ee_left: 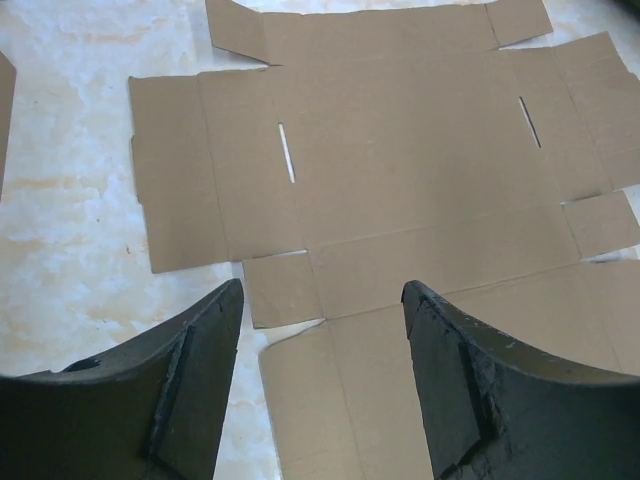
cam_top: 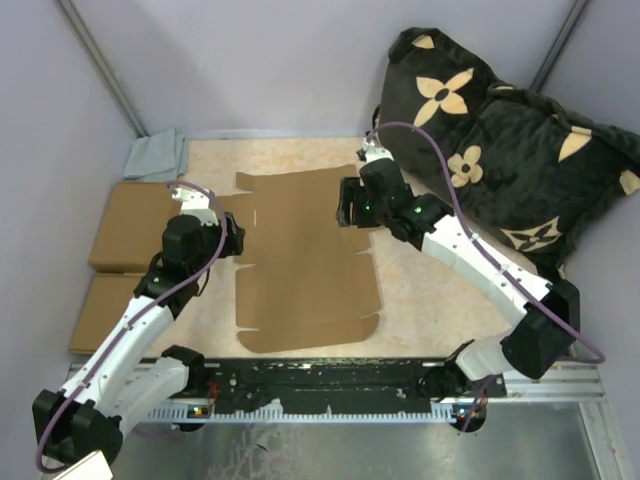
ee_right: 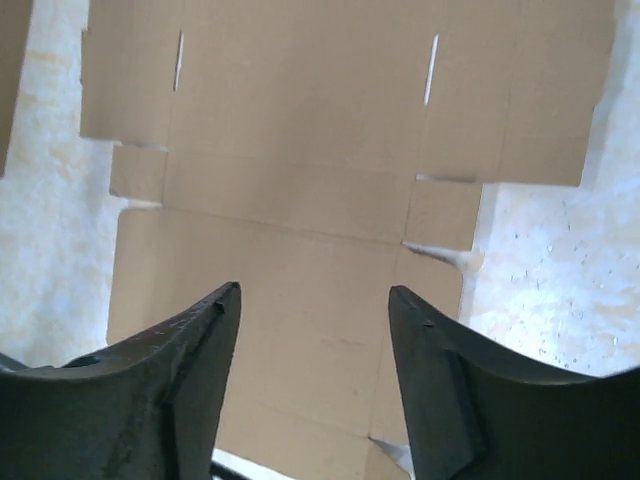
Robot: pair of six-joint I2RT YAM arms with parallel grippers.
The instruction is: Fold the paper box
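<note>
1. Top view. You have the paper box (cam_top: 300,270) lying flat and unfolded in the middle of the table (cam_top: 430,290), between the two arms, with every flap down.
2. Same view. The left gripper (cam_top: 220,238) sits at the box's left side flap. The right gripper (cam_top: 347,205) sits over the far right part of the box. From up here you cannot read either jaw gap.
3. Same view, surroundings. Two cardboard blocks (cam_top: 130,225) lie end to end on the left, just beside the box. A grey-blue cloth (cam_top: 158,155) lies in the far left corner. A black bag (cam_top: 500,150) with cream flower marks is slumped at the far right, just beside the right arm. A purple cable (cam_top: 440,160) runs along each arm.
4. Left wrist. Its fingers (ee_left: 200,380) stand well spread and pinch nothing. Through the gap you see the box flat on the marbled table. It shows a wide panel with two narrow slots, side flaps laid out, small tabs at the corners and unbent creases. The tips do not touch the card.
5. Right wrist. Its fingers (ee_right: 190,380) are also spread, with nothing gripped between them. Below them the box lies flat. The slotted wide panel is toward the top of the view, and a plain panel runs under the fingers. Pale table shows on both sides. The tips do not touch the card here either.
</note>
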